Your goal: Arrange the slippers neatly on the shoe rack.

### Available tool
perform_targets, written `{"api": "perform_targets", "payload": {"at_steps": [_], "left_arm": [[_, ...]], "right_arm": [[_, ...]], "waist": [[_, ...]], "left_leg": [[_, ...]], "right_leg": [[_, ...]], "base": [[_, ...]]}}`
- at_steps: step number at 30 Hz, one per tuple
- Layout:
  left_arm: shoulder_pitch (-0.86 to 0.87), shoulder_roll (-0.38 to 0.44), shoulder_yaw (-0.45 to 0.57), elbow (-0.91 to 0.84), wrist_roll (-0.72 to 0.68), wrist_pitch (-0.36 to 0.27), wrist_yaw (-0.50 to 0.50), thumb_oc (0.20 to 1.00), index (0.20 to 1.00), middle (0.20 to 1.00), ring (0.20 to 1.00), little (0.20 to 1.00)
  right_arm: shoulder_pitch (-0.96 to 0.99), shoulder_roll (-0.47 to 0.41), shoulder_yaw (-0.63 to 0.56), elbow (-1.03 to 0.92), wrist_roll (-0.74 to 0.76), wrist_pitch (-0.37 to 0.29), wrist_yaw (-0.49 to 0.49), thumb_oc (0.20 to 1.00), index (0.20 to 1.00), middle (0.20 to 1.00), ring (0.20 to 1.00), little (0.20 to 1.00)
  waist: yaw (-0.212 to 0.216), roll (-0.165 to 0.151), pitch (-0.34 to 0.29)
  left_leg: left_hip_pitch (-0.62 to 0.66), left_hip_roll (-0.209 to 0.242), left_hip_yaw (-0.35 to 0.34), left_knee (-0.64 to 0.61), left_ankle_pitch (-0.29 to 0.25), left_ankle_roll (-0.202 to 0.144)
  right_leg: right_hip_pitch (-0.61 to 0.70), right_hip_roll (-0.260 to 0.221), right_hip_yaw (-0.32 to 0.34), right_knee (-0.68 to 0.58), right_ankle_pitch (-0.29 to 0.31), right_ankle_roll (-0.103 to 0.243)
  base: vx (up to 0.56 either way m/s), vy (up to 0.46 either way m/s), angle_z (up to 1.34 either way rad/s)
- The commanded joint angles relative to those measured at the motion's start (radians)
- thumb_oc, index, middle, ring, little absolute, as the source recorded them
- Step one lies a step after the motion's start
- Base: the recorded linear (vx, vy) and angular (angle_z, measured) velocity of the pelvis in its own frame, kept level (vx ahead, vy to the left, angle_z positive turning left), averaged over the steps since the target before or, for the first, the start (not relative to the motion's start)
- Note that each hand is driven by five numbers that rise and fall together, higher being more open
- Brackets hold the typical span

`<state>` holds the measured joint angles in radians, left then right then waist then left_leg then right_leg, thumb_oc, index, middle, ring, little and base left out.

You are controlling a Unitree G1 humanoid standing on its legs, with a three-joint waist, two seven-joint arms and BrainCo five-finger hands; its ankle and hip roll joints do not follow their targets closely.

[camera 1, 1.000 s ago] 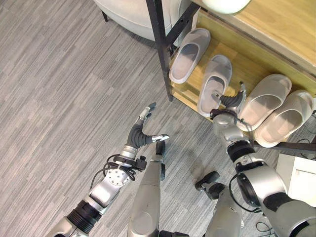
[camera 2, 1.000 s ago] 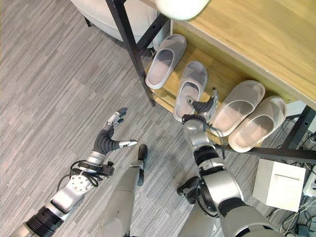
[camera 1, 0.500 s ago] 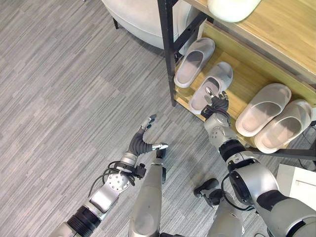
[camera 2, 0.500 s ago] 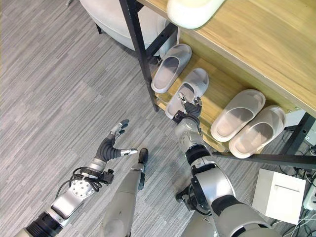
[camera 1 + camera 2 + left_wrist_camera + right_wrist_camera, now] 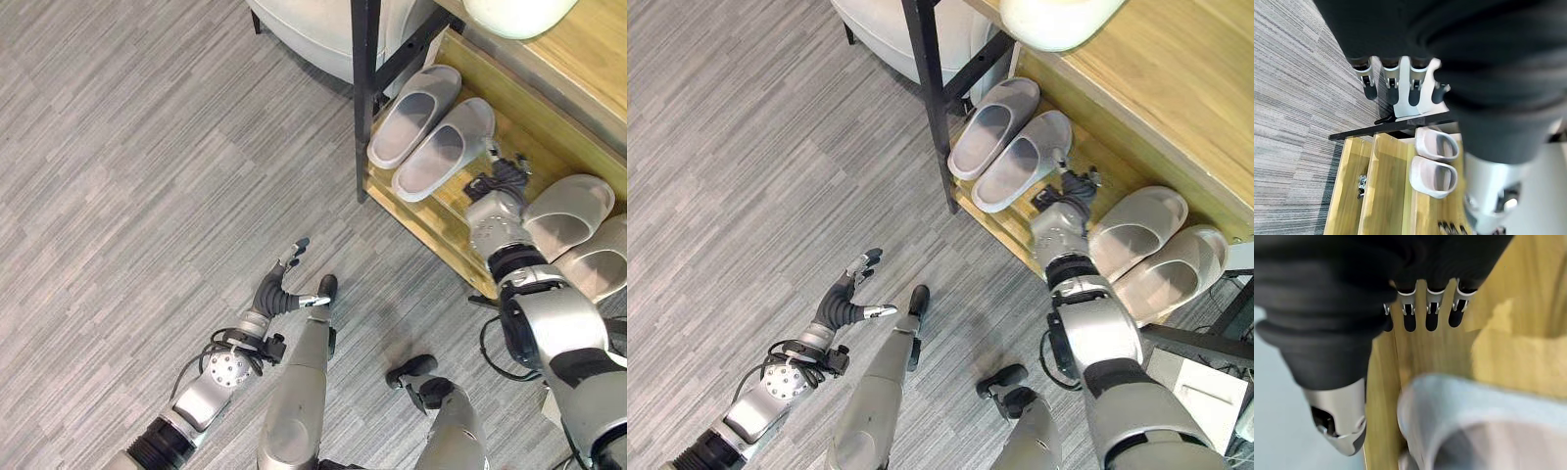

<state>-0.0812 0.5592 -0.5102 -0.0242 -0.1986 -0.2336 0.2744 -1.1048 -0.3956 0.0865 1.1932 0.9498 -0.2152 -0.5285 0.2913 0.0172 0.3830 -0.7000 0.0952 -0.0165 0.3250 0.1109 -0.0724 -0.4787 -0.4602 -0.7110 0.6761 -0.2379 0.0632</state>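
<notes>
Right hand (image 5: 493,186) on shoe rack (image 5: 431,220), fingers straight, holding nothing, beside near grey slipper (image 5: 446,150), likely nudging the pair parallel. Left hand (image 5: 279,289) relaxed open, idle.

Even, bright indoor light from above; no glare. Soft faint shadows on floor (image 5: 127,196). Head views sharp. Right wrist view: slipper (image 5: 1469,431) close, blurred. Left wrist view: cover out of focus.
</notes>
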Motion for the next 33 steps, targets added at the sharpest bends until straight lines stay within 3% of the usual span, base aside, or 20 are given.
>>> {"api": "perform_targets", "payload": {"at_steps": [1,6,9,13,15,16,17,22,27,31,32,33], "left_arm": [[-0.053,0.003,-0.003,-0.075,-0.024,-0.052,-0.010,1.000,1.000,1.000,1.000,1.000],[-0.069,-0.023,0.024,-0.068,-0.036,-0.048,-0.030,1.000,1.000,1.000,1.000,1.000],[-0.066,-0.057,0.050,-0.039,-0.065,-0.035,-0.046,1.000,1.000,1.000,1.000,1.000],[-0.013,-0.099,0.091,-0.005,-0.135,-0.026,-0.073,1.000,1.000,1.000,1.000,1.000],[0.032,-0.135,0.155,0.061,-0.132,-0.015,-0.064,1.000,1.000,1.000,1.000,1.000],[0.035,-0.135,0.155,0.061,-0.132,-0.015,-0.064,1.000,1.000,1.000,1.000,1.000],[0.045,-0.137,0.169,0.065,-0.123,-0.013,-0.063,1.000,1.000,1.000,1.000,1.000],[0.061,-0.149,0.168,0.169,-0.004,0.009,-0.102,1.000,1.000,1.000,1.000,1.000],[0.016,-0.182,0.067,0.368,0.157,0.069,-0.238,1.000,1.000,1.000,1.000,1.000],[-0.023,-0.163,-0.004,0.362,0.219,0.086,-0.333,1.000,1.000,1.000,1.000,1.000],[-0.069,-0.124,-0.056,0.308,0.337,0.087,-0.372,1.000,1.000,1.000,1.000,1.000],[-0.070,-0.123,-0.056,0.307,0.337,0.087,-0.372,1.000,1.000,1.000,1.000,1.000]], "right_arm": [[-0.040,-0.005,0.010,-0.075,0.011,-0.043,0.033,1.000,1.000,1.000,1.000,1.000],[0.098,0.051,0.142,-0.317,-0.165,-0.006,0.072,1.000,1.000,1.000,1.000,1.000],[0.301,0.093,0.214,-0.617,-0.354,-0.004,0.132,1.000,1.000,1.000,1.000,1.000],[0.538,0.129,0.245,-0.830,-0.519,0.013,0.191,1.000,1.000,1.000,1.000,1.000],[0.812,0.109,0.254,-0.969,-0.692,0.027,0.264,1.000,1.000,1.000,1.000,1.000],[0.815,0.109,0.255,-0.971,-0.693,0.028,0.264,1.000,1.000,1.000,1.000,1.000],[0.864,0.098,0.254,-0.993,-0.717,0.032,0.281,1.000,1.000,1.000,1.000,1.000],[1.042,0.061,0.265,-0.985,-0.779,0.054,0.374,1.000,1.000,1.000,1.000,1.000],[1.181,0.035,0.288,-0.907,-0.825,0.085,0.487,1.000,1.000,1.000,1.000,1.000],[1.195,0.023,0.268,-0.889,-0.803,0.096,0.519,1.000,1.000,1.000,1.000,1.000],[1.195,0.011,0.247,-0.888,-0.780,0.098,0.535,1.000,1.000,1.000,1.000,1.000],[1.195,0.012,0.246,-0.889,-0.779,0.098,0.536,1.000,1.000,1.000,1.000,1.000]], "waist": [[0.024,0.007,0.056],[-0.005,-0.011,0.040],[-0.051,-0.033,0.019],[-0.097,-0.046,-0.020],[-0.166,-0.051,-0.083],[-0.166,-0.051,-0.087],[-0.179,-0.049,-0.097],[-0.244,-0.036,-0.163],[-0.330,-0.018,-0.239],[-0.367,-0.006,-0.262],[-0.387,0.005,-0.269],[-0.387,0.004,-0.271]], "left_leg": [[0.059,0.011,0.029,0.076,-0.197,-0.021],[0.121,0.022,0.050,0.045,-0.186,-0.022],[0.200,0.029,0.070,0.000,-0.177,-0.021],[0.321,0.042,0.098,-0.084,-0.146,-0.032],[0.446,0.050,0.147,-0.195,-0.085,-0.033],[0.460,0.054,0.141,-0.200,-0.103,-0.042],[0.474,0.051,0.157,-0.218,-0.076,-0.035],[0.580,0.049,0.211,-0.299,-0.056,-0.043],[0.696,0.041,0.290,-0.385,-0.049,-0.039],[0.712,0.037,0.314,-0.402,-0.047,-0.035],[0.727,0.036,0.322,-0.403,-0.058,-0.035],[0.723,0.034,0.322,-0.405,-0.054,-0.034]], "right_leg": [[0.096,0.041,0.093,-0.116,0.034,0.105],[0.131,0.060,0.115,-0.160,0.051,0.098],[0.185,0.089,0.134,-0.229,0.080,0.095],[0.296,0.124,0.141,-0.338,0.126,0.103],[0.393,0.158,0.140,-0.468,0.187,0.105],[0.402,0.163,0.152,-0.467,0.171,0.116],[0.416,0.167,0.141,-0.496,0.196,0.107],[0.497,0.194,0.162,-0.592,0.220,0.115],[0.542,0.211,0.216,-0.660,0.253,0.124],[0.533,0.210,0.244,-0.677,0.270,0.128],[0.539,0.208,0.252,-0.677,0.270,0.131],[0.535,0.207,0.251,-0.679,0.274,0.131]], "base": [[0.00,0.000,0.00],[-0.02,0.011,-0.07],[-0.02,0.001,-0.37],[0.04,-0.014,-0.38],[0.05,0.013,-0.51],[-0.03,0.018,-0.45],[0.03,0.005,-0.33],[0.05,0.039,-0.24],[0.09,0.033,-0.47],[0.04,0.008,-0.30],[0.06,-0.002,-0.25],[0.06,-0.003,-0.21]]}}
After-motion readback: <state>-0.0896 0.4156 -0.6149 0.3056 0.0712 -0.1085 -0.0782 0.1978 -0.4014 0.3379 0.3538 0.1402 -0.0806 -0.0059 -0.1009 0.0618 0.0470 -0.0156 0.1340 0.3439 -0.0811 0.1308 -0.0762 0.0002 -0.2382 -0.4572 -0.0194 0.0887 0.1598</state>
